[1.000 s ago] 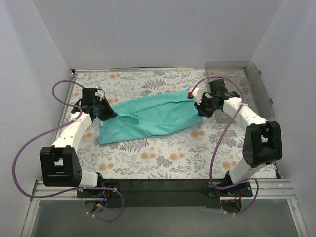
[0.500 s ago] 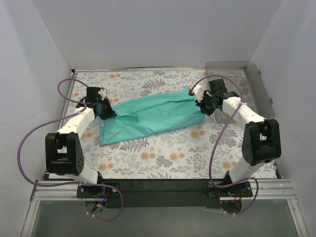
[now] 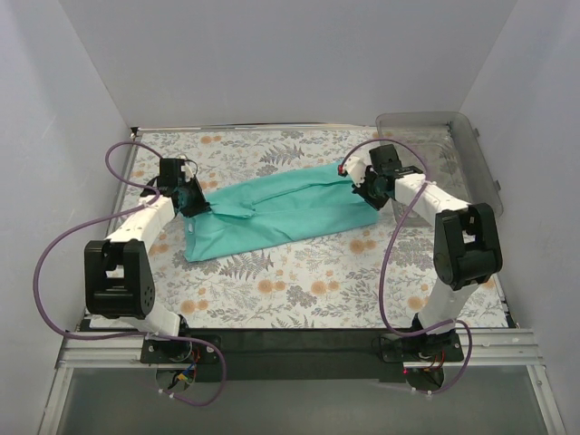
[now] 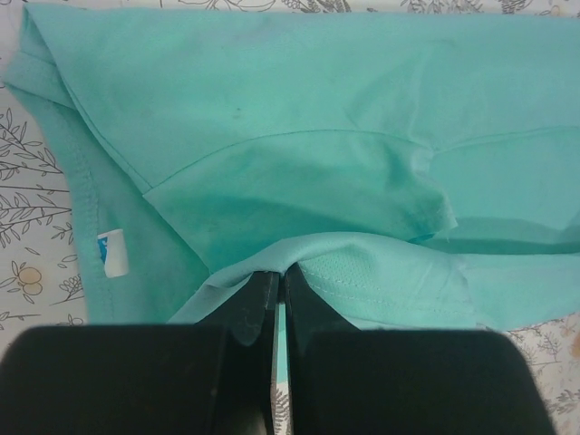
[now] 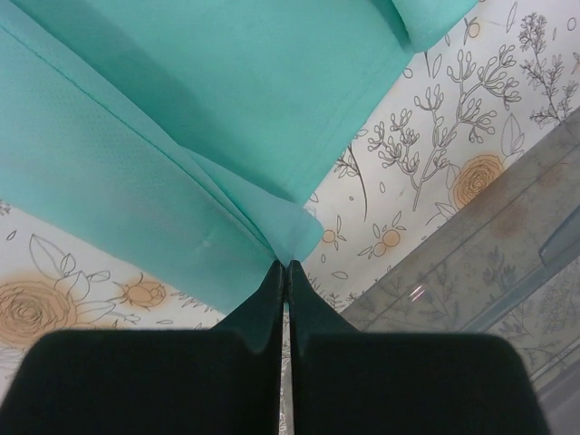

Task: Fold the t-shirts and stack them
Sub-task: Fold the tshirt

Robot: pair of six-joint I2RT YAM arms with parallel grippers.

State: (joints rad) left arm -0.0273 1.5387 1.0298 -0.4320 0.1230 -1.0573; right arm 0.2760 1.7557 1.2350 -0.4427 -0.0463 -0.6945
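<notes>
The table (image 3: 299, 281) is covered by a flat cloth printed with orange flowers and grey ferns. Mid-table lies the t-shirt (image 3: 276, 213), soft teal fabric folded into a long slanted band, with stitched hems and a small white label (image 4: 112, 251). The left gripper (image 4: 281, 272) is pinched tight on a fold at its left end. The right gripper (image 5: 285, 265) is clamped on a pointed corner at its right end. Farther back on the right stands a clear, round-cornered plastic bin (image 3: 453, 145).
</notes>
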